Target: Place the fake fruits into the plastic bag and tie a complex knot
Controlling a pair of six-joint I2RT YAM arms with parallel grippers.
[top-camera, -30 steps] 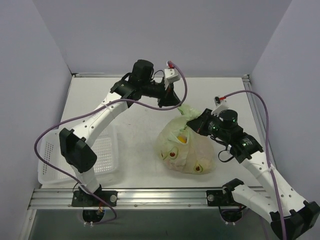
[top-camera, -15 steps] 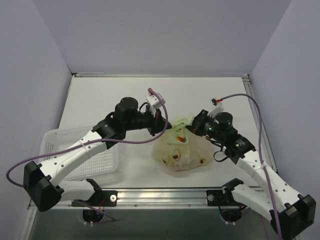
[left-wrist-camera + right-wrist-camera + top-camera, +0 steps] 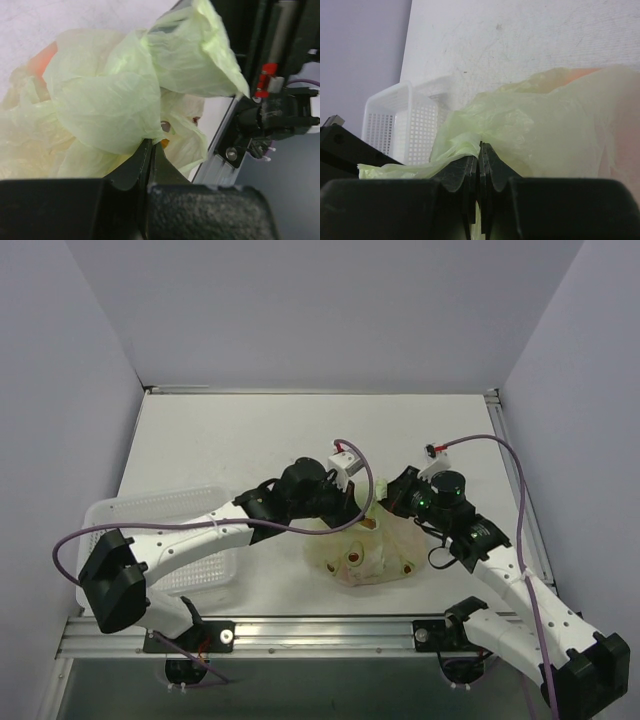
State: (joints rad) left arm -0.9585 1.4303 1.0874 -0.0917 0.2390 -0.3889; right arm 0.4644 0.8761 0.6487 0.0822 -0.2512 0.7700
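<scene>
Making out fake fruits only as blurred red-yellow spots inside the plastic bag, lower centre; count unclear. Clamped tight on the bunched neck from both sides: left gripper, right gripper. Lower left, white basket, partly covered by left arm.

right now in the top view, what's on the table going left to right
white basket → plastic bag; left gripper and right gripper both overlap the bag's top, so no clear place
</scene>
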